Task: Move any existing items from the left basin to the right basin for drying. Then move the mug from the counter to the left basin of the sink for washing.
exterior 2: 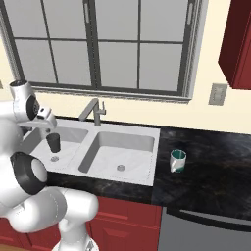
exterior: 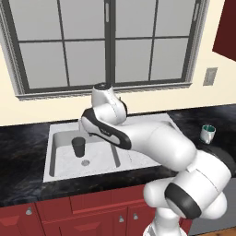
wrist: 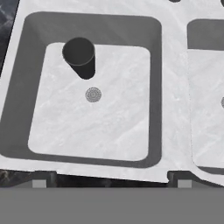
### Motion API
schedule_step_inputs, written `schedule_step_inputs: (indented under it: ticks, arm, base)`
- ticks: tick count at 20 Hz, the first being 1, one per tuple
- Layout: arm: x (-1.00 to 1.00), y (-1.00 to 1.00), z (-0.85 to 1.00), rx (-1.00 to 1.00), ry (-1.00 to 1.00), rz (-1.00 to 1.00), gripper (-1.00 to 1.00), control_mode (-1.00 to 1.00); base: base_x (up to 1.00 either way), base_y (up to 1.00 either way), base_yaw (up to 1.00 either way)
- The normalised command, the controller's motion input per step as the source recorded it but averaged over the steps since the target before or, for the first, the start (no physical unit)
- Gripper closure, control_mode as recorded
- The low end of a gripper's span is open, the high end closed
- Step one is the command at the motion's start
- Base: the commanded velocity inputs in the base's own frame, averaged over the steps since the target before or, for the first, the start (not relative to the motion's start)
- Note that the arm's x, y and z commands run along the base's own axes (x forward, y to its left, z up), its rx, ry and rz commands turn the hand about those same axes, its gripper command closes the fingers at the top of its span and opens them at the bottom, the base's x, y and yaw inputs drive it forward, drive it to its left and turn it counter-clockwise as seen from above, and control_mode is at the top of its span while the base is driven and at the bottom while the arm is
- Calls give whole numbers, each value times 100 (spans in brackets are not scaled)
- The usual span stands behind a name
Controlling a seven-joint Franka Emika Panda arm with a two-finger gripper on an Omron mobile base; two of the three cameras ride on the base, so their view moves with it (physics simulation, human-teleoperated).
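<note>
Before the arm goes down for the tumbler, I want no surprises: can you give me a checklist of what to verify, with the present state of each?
1. Tumbler stands upright in the left basin, behind its drain: ok.
2. Gripper open and empty, above the left basin: ok.
3. Gripper lined up over the tumbler: not ok; in the hand view the tumbler sits up and to the left of centre.
4. Right basin free to receive the tumbler: ok, nothing stands in it.
5. Faucet out of the path between basins: cannot tell; it stands behind the divider.
6. Mug upright on the counter, right of the sink: ok.
</note>
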Motion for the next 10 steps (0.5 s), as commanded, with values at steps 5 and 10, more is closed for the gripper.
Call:
schedule_step_inputs:
  ticks: [5, 10]
  arm:
    - [9, 7, -9, 0, 0, 0, -100, -100]
    - [13, 7, -12, 0, 0, 0, -100, -100]
  base:
    - [0, 0, 0]
    - [0, 0, 0]
